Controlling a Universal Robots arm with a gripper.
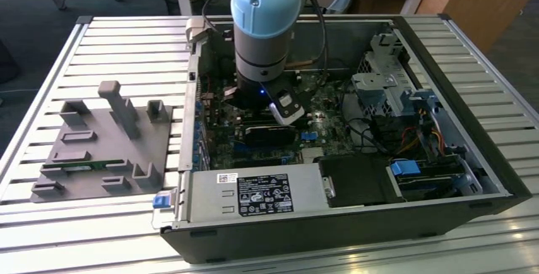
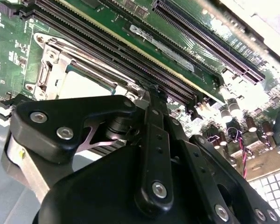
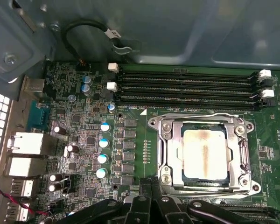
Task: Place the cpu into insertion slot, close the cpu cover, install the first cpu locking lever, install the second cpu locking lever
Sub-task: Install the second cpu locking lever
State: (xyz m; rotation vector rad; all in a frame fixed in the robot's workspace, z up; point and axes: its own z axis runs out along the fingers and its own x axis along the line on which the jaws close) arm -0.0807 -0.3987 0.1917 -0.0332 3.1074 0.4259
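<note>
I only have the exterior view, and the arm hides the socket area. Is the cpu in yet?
Observer: Yes. In the first wrist view the cpu is seated, with its dull metal face up.
Operator: And the cover?
Observer: The cpu cover lies flat over it, and the chip's face shows through its window.
Operator: Where is the gripper relative to that?
Observer: The gripper is at the cover's edge, on the side away from the memory slots.
</note>
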